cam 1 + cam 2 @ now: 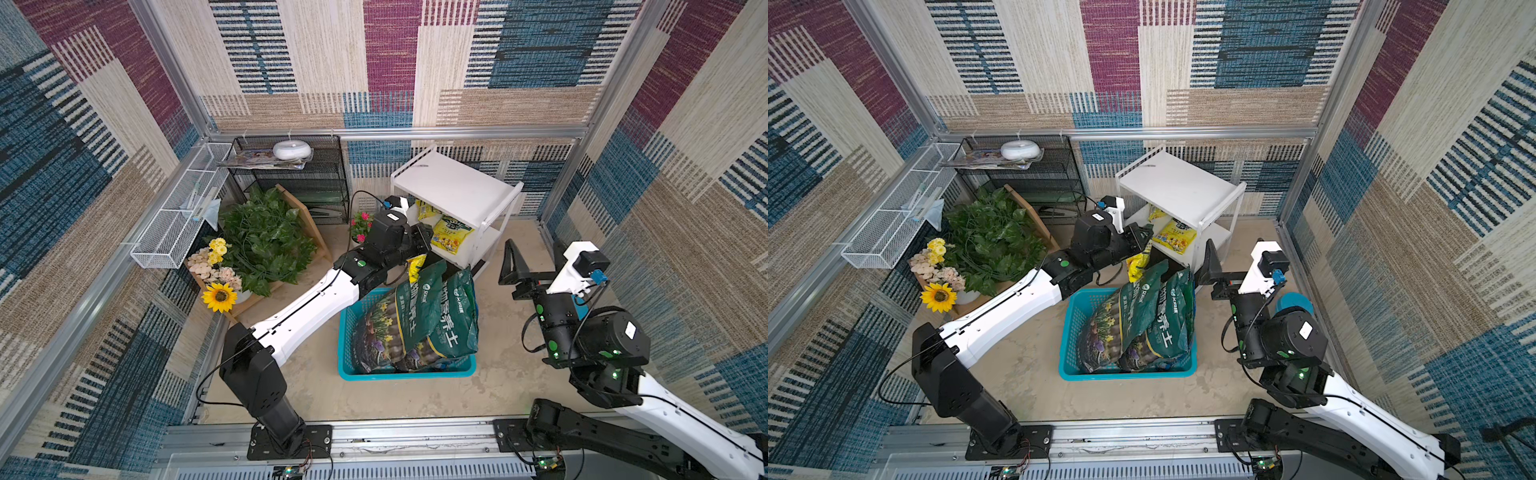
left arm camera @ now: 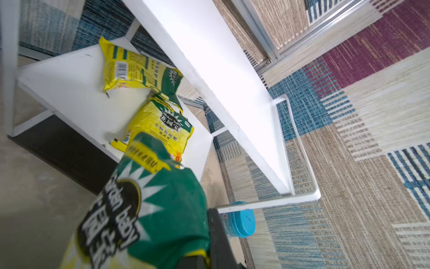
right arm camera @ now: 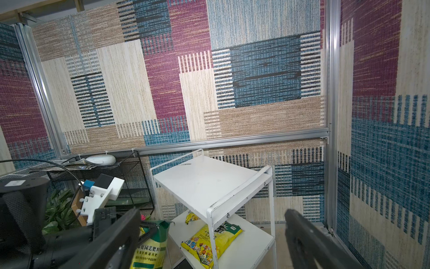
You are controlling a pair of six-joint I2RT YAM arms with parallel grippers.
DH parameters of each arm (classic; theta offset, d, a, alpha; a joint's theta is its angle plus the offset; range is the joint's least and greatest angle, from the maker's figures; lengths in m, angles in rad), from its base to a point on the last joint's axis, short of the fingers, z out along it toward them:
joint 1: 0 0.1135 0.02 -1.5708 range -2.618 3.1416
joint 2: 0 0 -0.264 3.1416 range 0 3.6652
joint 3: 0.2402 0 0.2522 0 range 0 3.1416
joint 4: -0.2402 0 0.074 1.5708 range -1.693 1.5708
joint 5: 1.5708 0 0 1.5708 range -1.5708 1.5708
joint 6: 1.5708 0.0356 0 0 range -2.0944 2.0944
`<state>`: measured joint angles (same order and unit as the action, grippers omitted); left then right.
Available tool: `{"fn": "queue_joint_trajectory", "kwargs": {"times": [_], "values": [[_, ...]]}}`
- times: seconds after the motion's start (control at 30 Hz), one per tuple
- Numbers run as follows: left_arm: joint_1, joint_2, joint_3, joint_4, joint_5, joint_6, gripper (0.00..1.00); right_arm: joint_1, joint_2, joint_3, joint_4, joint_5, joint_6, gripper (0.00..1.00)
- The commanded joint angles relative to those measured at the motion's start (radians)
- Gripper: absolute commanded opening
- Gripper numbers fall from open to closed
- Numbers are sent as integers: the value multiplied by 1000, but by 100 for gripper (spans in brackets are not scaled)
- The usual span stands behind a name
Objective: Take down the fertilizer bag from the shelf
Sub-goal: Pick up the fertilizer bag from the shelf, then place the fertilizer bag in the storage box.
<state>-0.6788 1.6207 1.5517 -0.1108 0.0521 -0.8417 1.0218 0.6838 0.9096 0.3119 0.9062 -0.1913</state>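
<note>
Left gripper point(image 1: 1143, 246) clamped the seemingly light, floppy fertilizer bag point(image 2: 151, 200) by its crimped top edge, just off the shelf's point(image 1: 453, 187) lower-board front edge; right gripper point(image 1: 536, 257) gaped empty.

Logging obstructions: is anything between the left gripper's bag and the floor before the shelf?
Yes: the fertilizer bag, clamped in the left gripper, hangs clear of the shelf, but the green soil bags in the blue basket rise close beneath it.

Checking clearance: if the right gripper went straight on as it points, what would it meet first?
Probably the front corner post of the shelf, centred ahead of the open right gripper, then the yellow bag behind it; depth unclear.
</note>
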Motion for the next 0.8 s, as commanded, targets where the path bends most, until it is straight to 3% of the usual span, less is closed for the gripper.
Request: {"fn": "queue_joint_trajectory", "kwargs": {"times": [0.0, 0.17, 0.4, 0.6, 0.77], "values": [[15, -71, -1, 82, -58, 38, 0, 0, 4, 9, 10, -6, 9, 100], [20, -200, -28, 21, -170, 141, 0, -2, 8, 11, 5, -13, 13, 100], [22, -368, -153, -73, -203, 211, 0, -3, 28, 16, 1, -29, 25, 100], [28, -489, -361, -35, -153, 204, 0, -3, 98, 43, -27, -74, 59, 100], [28, -512, -513, 56, -98, 194, 0, -5, 172, 69, -37, -94, 73, 100]]}}
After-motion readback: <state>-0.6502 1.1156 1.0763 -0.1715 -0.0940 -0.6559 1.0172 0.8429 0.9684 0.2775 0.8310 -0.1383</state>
